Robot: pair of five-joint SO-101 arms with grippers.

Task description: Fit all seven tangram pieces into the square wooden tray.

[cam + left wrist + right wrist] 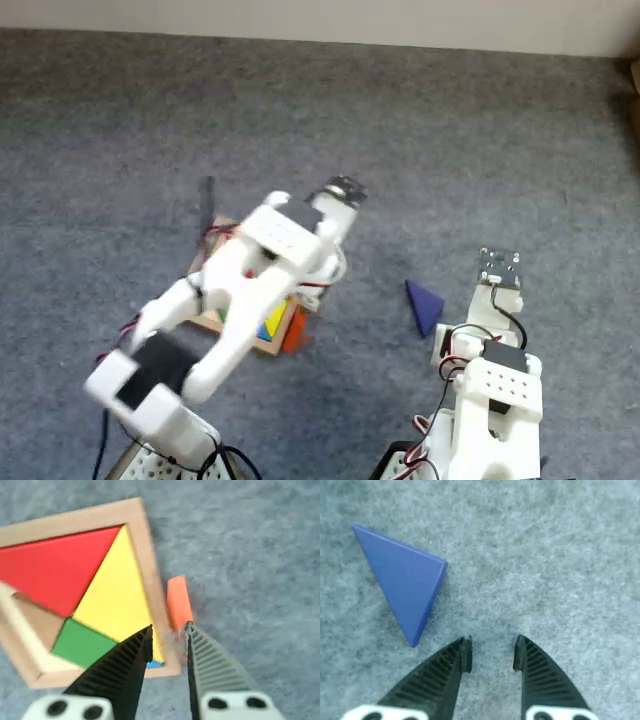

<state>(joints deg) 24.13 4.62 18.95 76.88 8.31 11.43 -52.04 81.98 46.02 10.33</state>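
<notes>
Square wooden tray [146, 545]: on grey carpet [250, 555]; red triangle [55, 565], yellow triangle [117, 595] and green piece [82, 642] sit inside, edges meeting

Orange piece [179, 602]: outside the tray, lying along its rim, just beside it

Left gripper [167, 632]: fingers narrowly parted, holding nothing, tips astride the tray rim by the orange piece's end

Blue triangle [402, 582]: flat on the carpet, well apart from the tray, bare carpet along every edge

Right gripper [492, 655]: fingers moderately parted, empty, over carpet just beside the blue triangle's point
</notes>
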